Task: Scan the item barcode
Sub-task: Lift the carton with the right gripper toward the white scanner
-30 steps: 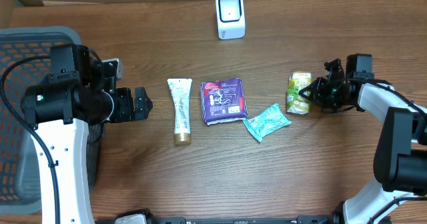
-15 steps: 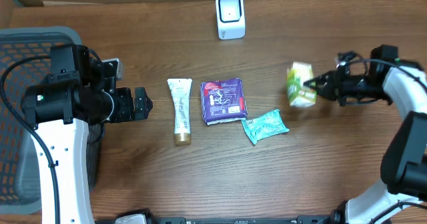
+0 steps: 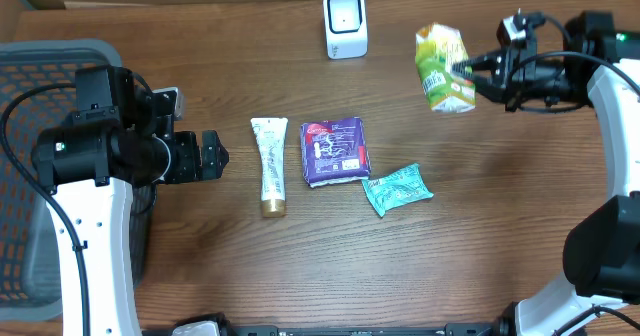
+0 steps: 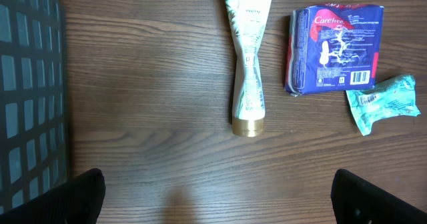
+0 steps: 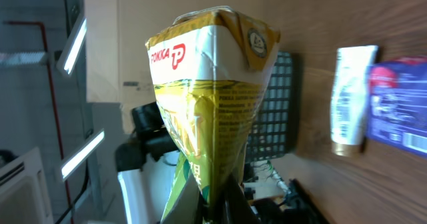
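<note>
Even, bright light, soft shadows — right wrist view's background is blurred, strip lights (image 5: 75,37) glaring.

Brown wood-grain surface (image 3: 300,266), pretty bare. A little white scanner box (image 3: 345,24) stands at the far edge, around the middle. Nearer, three things lie in a row: a white tube (image 3: 269,164) with a gold cap on the left, a purple pack (image 3: 335,151) just beside it, then a crumpled teal packet (image 3: 398,188) to the right.
</note>
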